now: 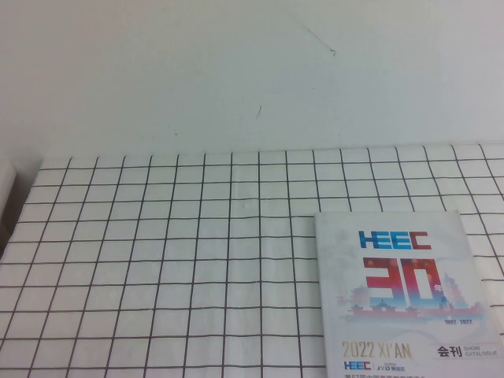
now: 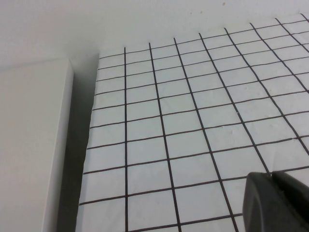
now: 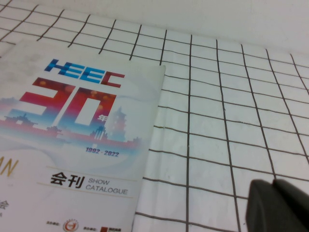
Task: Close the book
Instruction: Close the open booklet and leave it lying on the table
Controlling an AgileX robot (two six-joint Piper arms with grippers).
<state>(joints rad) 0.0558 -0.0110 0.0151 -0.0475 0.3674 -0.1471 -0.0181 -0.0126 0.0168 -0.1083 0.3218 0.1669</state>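
Lying flat with its front cover up, the book [image 1: 402, 291] sits at the near right corner of the checked bench [image 1: 157, 260], its lower edge cut off by the high view. I judge it already shut, since the printed cover faces me squarely and no page spread shows.

High view: neither arm enters, which suits a finished task, with both arms held clear of the cover.

Right wrist view: the right gripper [image 3: 277, 205] appears only as a dark tip above bare bench just beside the book's long edge, apart from it. It touches nothing that I can see, and I cannot tell how far open it is.

Left wrist view: the left gripper [image 2: 277, 200], likewise a dark tip, hangs over the bench near its left edge, well apart from the book. A white block [image 2: 29, 145] lies beyond that edge, probably standing off the bench. I cannot tell this gripper's opening either, and it has hold of nothing visible.
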